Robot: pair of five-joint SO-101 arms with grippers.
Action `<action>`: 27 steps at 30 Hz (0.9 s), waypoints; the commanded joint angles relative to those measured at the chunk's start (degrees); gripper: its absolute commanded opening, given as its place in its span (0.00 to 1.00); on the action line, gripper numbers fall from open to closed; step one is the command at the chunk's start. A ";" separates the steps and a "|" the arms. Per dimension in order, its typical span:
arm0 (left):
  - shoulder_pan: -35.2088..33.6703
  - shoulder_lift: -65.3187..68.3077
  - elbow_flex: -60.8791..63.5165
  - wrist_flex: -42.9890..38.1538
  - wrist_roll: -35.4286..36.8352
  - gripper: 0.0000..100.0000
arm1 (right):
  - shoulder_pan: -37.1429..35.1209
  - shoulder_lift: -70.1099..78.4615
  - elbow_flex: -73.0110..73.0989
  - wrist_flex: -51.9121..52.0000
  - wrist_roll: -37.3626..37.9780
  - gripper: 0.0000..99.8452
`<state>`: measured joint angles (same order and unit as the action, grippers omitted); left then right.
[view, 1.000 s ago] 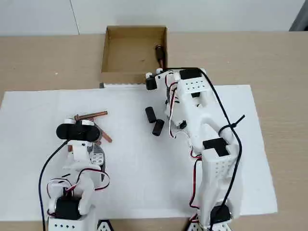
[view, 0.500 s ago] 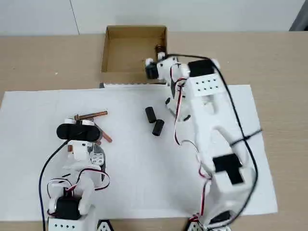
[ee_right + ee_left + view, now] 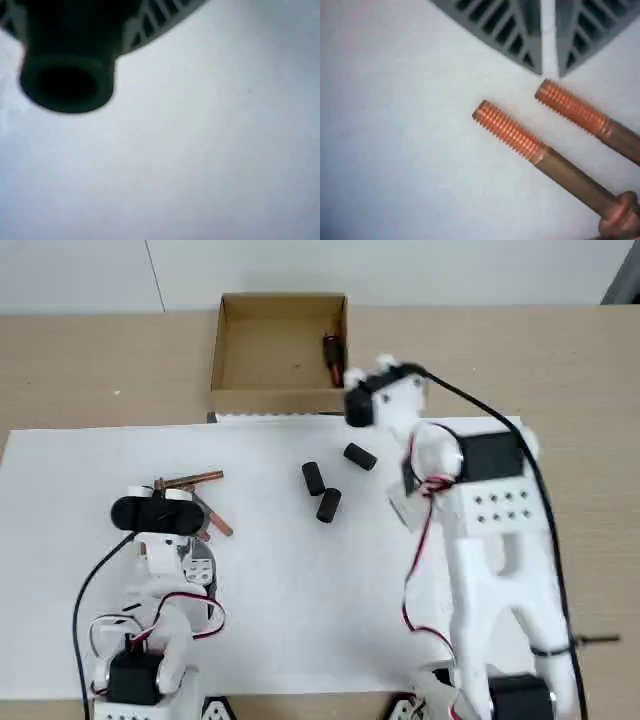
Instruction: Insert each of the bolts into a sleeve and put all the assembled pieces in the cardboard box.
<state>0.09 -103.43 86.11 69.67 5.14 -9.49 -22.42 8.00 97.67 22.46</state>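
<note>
Overhead, you see the cardboard box (image 3: pixel 232 350) at the far side of the table (image 3: pixel 90 360), just beyond the white paper (image 3: pixel 300 580). One assembled piece (image 3: pixel 333 350), a bolt in a dark sleeve, lies inside the box against the wall on your right arm's (image 3: pixel 490 520) side. Three loose sleeves lie on the paper. The lone sleeve (image 3: pixel 360 456) is just beside the front of your right arm. The second sleeve (image 3: pixel 314 478) and third sleeve (image 3: pixel 328 505) sit close together, nearer the middle. Your left arm (image 3: pixel 160 540) stands over several copper bolts. The level bolt (image 3: pixel 190 480) lies just past the arm, and the slanted bolt (image 3: pixel 216 520) lies beside it.

From the left wrist, your left gripper (image 3: pixel 549 55) hangs over the paper. Its grey ribbed fingertips (image 3: pixel 520 35) are almost pressed together with a thin strip of paper showing between them, and they pinch nothing. Two bolts lie side by side without touching. The threaded end of the far bolt (image 3: pixel 580 112) is just beside the fingertips, and the near bolt (image 3: pixel 520 137) is a little further off.

From the right wrist, a black sleeve (image 3: pixel 65 85) shows its open bore, close against the dark underside of your right gripper (image 3: pixel 155 17), with paper beyond. You cannot tell whether that gripper is spread, closed, or pinching the sleeve.
</note>
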 commanded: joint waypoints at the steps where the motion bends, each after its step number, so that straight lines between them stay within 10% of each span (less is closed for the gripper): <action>1: -0.18 0.70 -7.69 1.41 -0.44 0.01 | 5.14 -6.46 5.54 0.66 -0.09 0.00; 19: -3.43 56.62 -53.58 15.38 5.54 0.01 | 11.30 -23.87 21.98 0.13 -0.09 0.00; 27: -17.23 75.16 -60.70 15.74 -7.65 0.01 | 17.71 -28.35 22.24 -0.22 -0.18 0.00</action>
<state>-13.98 -33.01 28.88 84.88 -0.13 5.27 -49.05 30.51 97.67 22.46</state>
